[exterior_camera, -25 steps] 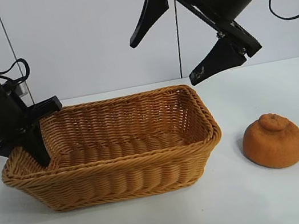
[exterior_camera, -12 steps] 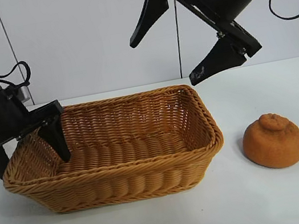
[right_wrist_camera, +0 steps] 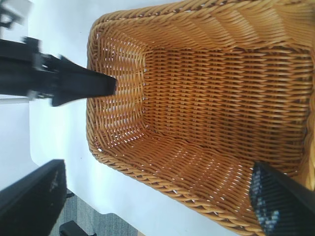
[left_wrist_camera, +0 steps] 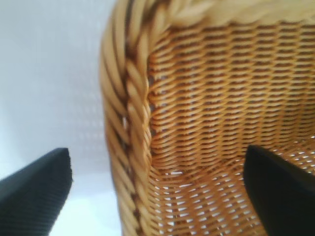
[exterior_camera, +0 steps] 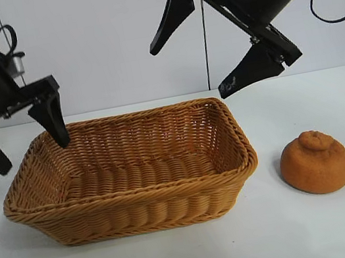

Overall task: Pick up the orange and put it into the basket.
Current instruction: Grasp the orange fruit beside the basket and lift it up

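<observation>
The tan wicker basket stands empty on the white table, left of centre. To its right, apart from it, the dull-orange orange lies on the table with its knob up. My left gripper hangs open just above the basket's left end, one finger over the rim and one outside it. From the left wrist view the braided rim passes between the open left gripper without touching it. Open and empty, my right gripper is high above the basket's right end.
The table surface spreads white around the orange and in front of the basket. In the right wrist view the right gripper looks down into the basket, with the table's edge and grey floor beyond it.
My left gripper has opened, let go of the basket's left rim and risen above it. The basket has settled flat. The right arm and the orange have not moved.
</observation>
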### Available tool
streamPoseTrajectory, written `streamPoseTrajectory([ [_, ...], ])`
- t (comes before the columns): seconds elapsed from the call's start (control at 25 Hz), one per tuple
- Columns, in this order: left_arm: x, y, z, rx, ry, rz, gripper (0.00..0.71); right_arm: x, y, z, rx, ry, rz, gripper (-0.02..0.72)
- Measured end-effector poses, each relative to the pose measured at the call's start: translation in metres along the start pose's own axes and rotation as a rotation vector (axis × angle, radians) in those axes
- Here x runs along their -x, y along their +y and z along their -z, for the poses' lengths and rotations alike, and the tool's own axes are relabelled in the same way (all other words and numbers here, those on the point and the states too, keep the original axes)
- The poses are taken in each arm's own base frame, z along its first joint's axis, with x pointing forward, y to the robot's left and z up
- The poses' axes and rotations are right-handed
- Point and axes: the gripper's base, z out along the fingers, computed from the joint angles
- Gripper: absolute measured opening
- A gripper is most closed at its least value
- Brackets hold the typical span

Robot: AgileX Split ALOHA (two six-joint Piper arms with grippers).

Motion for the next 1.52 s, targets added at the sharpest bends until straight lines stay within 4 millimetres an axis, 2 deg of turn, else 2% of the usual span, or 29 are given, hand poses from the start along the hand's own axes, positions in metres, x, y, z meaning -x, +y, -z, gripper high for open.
streamPoseTrajectory([
  [0.12,0.003,0.004,0.023,0.106,-0.037,-0.028,0.673,0.000,0.000,0.000,0.000,0.000,0.000,0.694],
  [0.2,0.004,0.009,0.030,0.174,-0.040,-0.041,0.673,0.000,0.000,0.000,0.000,0.000,0.000,0.694],
  [0.36,0.004,0.027,0.039,0.261,-0.031,-0.032,0.673,0.000,0.000,0.000,-0.001,0.000,0.001,0.694],
  [0.6,0.002,0.059,0.049,0.292,-0.019,0.041,0.673,0.000,0.000,0.000,-0.001,0.000,0.001,0.694],
  [0.76,0.002,0.068,0.052,0.301,-0.019,0.060,0.673,0.000,0.000,0.000,-0.001,0.000,0.001,0.694],
  [1.0,-0.005,0.062,0.062,0.273,-0.039,0.067,0.673,0.000,0.000,0.000,-0.003,0.002,0.003,0.694],
  [1.24,-0.044,0.052,0.092,0.273,-0.067,0.063,0.673,0.000,0.000,0.000,-0.003,0.002,0.003,0.694],
  [1.36,-0.075,0.046,0.108,0.273,-0.080,0.057,0.673,0.000,0.000,0.000,-0.004,0.002,0.004,0.694],
  [1.52,-0.128,0.039,0.125,0.273,-0.103,0.048,0.673,0.000,0.000,0.000,-0.005,0.002,0.005,0.694],
])
